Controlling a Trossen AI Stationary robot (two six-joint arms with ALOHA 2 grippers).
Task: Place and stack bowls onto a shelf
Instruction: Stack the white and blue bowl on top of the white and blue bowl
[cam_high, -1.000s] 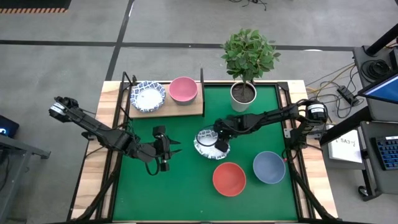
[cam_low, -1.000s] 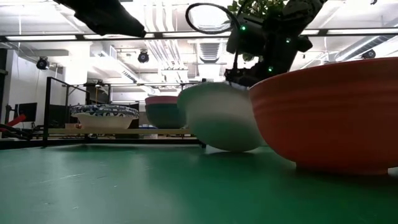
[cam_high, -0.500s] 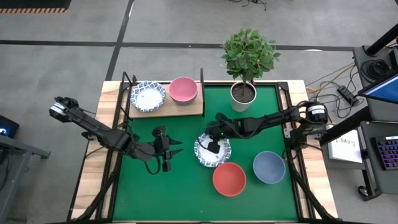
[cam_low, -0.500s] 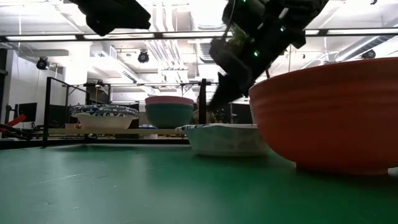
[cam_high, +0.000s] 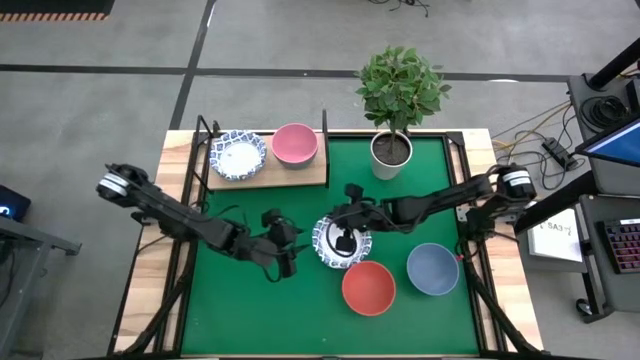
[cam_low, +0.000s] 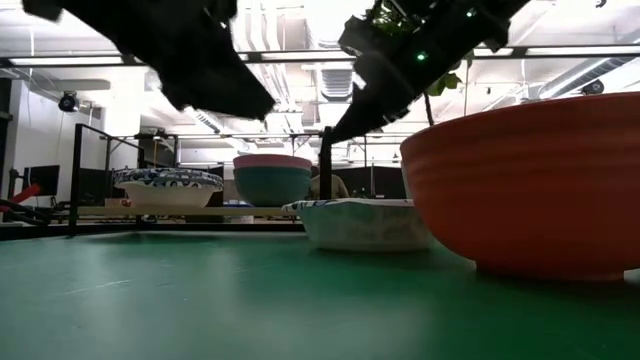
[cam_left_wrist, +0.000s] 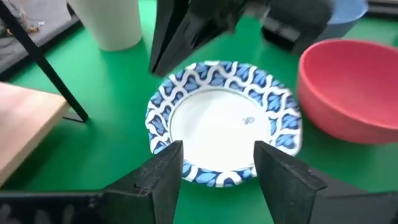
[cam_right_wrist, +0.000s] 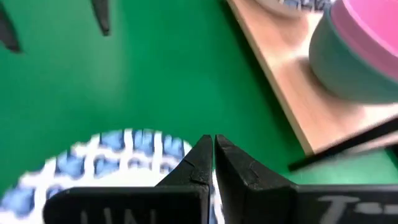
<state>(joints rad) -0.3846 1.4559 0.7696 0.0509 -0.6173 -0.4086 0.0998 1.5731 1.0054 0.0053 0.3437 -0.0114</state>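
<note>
A white bowl with a blue patterned rim (cam_high: 342, 243) rests on its base on the green mat, also in the left wrist view (cam_left_wrist: 224, 127) and the low view (cam_low: 360, 222). My right gripper (cam_high: 345, 236) hovers above it, shut and empty (cam_right_wrist: 213, 155), clear of the rim (cam_low: 335, 130). My left gripper (cam_high: 290, 258) is open and raised to the bowl's left, its fingers (cam_left_wrist: 165, 177) short of the rim. The shelf (cam_high: 300, 175) at the far left holds a blue-patterned bowl (cam_high: 238, 155) and a pink bowl (cam_high: 295, 144) nested in a green one (cam_low: 272, 185).
A red bowl (cam_high: 368, 288) and a grey-blue bowl (cam_high: 433, 268) stand on the mat near the front right. A white pot with a small tree (cam_high: 391, 150) stands at the far edge, right of the shelf. Thin black uprights (cam_high: 325, 125) stand at the shelf's corners.
My right gripper held the patterned bowl tilted and raised, set it flat on the mat a little nearer the front, let go and now stands above it. My left gripper has moved toward the table's middle, up close to the bowl.
</note>
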